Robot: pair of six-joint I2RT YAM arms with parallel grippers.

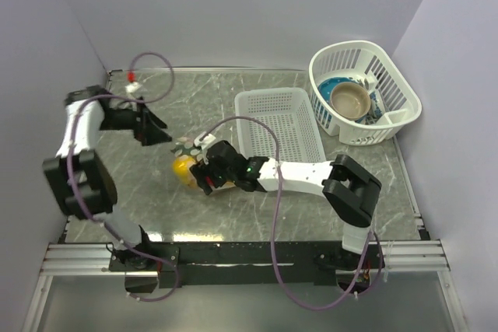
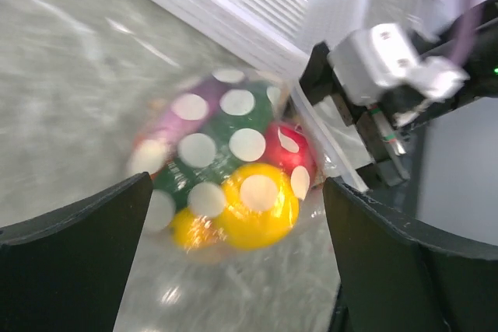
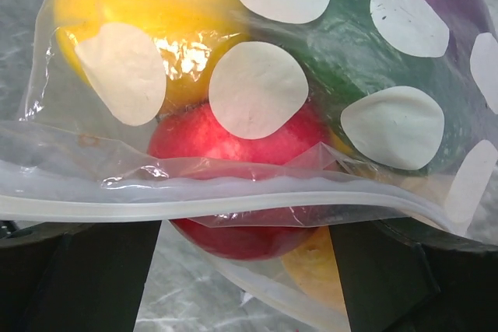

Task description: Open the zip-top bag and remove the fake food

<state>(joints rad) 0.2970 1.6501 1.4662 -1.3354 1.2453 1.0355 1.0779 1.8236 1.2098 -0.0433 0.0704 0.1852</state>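
Grey marbled bench (image 1: 194, 215). Tall oval white lattice basket (image 1: 398, 82), far right, holds a tan bowl (image 1: 350, 99) on blue dishes (image 1: 328, 87). Flat rectangular white lattice basket (image 1: 280, 118) sits just left of it. Clear white-dotted plastic zip-top bag (image 1: 187, 162) lies on the bench, near-left of the flat basket. Right tool (image 1: 204, 172) is at the bag's right edge, jaws spread wide, white zip strip (image 3: 233, 196) lying across the gap, red piece gripped between the jaws. Left tool (image 1: 154, 128), far left, is apart from the bag, jaws wide, gripping nothing. Glossy plastic fake food (image 2: 257, 204) is inside the bag: yellow, green, red and purple pieces.
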